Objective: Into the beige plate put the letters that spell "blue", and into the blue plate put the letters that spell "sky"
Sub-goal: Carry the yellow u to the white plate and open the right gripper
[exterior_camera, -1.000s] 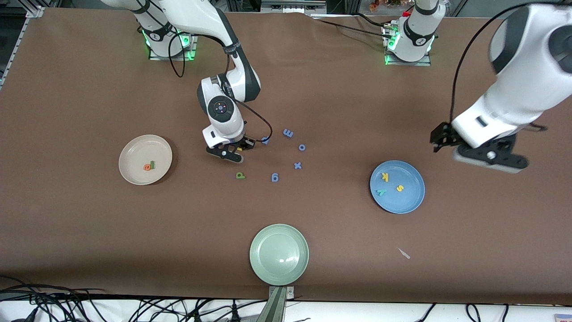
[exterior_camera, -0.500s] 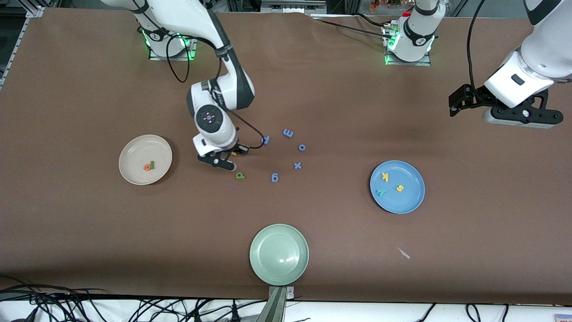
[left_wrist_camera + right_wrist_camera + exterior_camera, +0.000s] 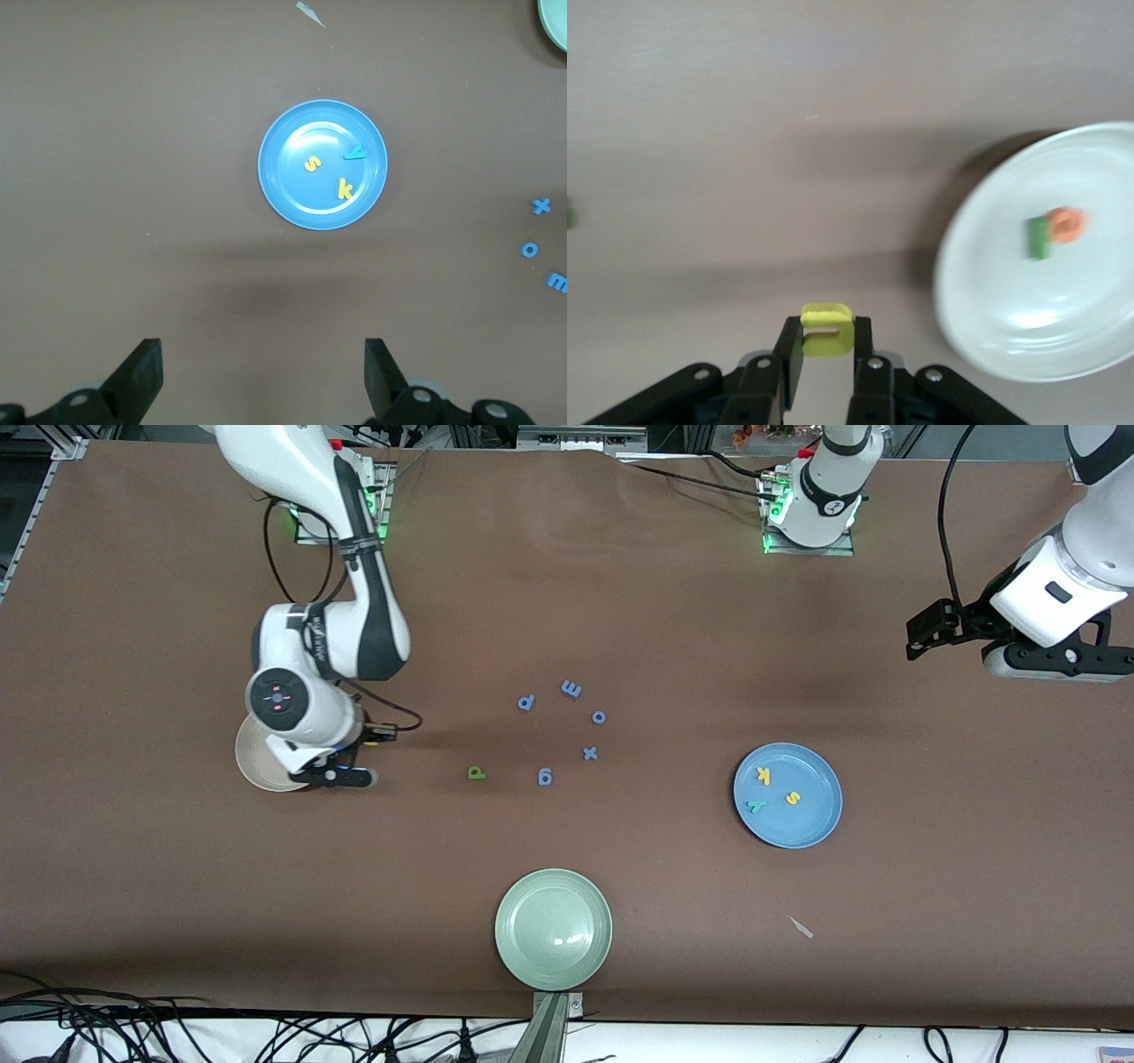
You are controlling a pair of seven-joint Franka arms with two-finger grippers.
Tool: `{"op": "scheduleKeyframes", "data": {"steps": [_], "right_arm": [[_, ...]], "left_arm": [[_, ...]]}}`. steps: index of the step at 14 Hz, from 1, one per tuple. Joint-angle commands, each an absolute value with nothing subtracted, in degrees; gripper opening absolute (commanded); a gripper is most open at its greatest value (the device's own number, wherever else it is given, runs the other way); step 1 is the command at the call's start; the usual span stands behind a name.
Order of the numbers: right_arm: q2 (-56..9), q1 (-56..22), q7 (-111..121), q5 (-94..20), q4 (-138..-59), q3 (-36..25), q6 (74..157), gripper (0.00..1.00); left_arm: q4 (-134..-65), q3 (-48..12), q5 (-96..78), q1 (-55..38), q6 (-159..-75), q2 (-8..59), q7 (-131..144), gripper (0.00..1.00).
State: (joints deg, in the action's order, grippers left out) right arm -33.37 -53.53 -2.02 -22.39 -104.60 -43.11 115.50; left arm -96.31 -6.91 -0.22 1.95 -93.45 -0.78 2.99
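Carrying the yellow u away from the cluster of letters, the right gripper has swung in the front view from beside the blue letters at mid-table to the edge of the beige plate, which its wrist now largely covers. That leaves only the release of this letter and the olive-green b, which lies on the table between the beige plate and the blue letters and is, by my judgement, the last one to fetch. The left gripper has lifted off toward its own end of the table and waits there, away from the blue plate. That plate holds the yellow k, yellow s and teal y, so "sky" looks finished. The pale green plate, nearest the camera, holds nothing.

In the left wrist view the left gripper's fingers stand spread wide with nothing between them, the blue plate and its three letters well apart from them on the table.

In the right wrist view the right gripper's fingers pinch the yellow u by its sides, over bare table just beside the beige plate. Inside that plate the orange e and the thin green l lie touching each other
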Motion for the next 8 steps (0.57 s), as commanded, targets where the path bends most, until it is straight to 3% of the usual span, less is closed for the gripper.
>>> {"op": "scheduleKeyframes", "data": {"steps": [1, 5, 6, 7, 8], "right_arm": [[-33.57, -48.01, 7.09, -23.55, -104.94, -43.86, 114.70, 0.11], [-36.03, -42.11, 15.02, -23.64, -104.85, -43.77, 116.54, 0.12], [-36.38, -42.01, 15.03, -23.64, -105.03, -43.77, 117.15, 0.25], [-36.65, -42.01, 15.03, -23.73, -105.03, -43.77, 117.25, 0.80], [-36.65, -42.10, 14.94, -23.64, -104.94, -43.77, 116.81, 1.00]], "left_arm": [[-95.01, -6.86, 1.32, 1.76, -92.29, -1.50, 3.60, 1.00], [-95.01, -6.86, 1.32, 2.02, -92.20, -1.50, 3.34, 1.00], [-94.92, -6.86, 1.32, 2.11, -92.20, -1.49, 3.25, 1.00], [-95.01, -6.86, 1.32, 2.11, -92.11, -1.49, 3.43, 1.00], [-94.92, -6.94, 1.32, 2.02, -92.02, -1.49, 3.60, 1.00]]}}
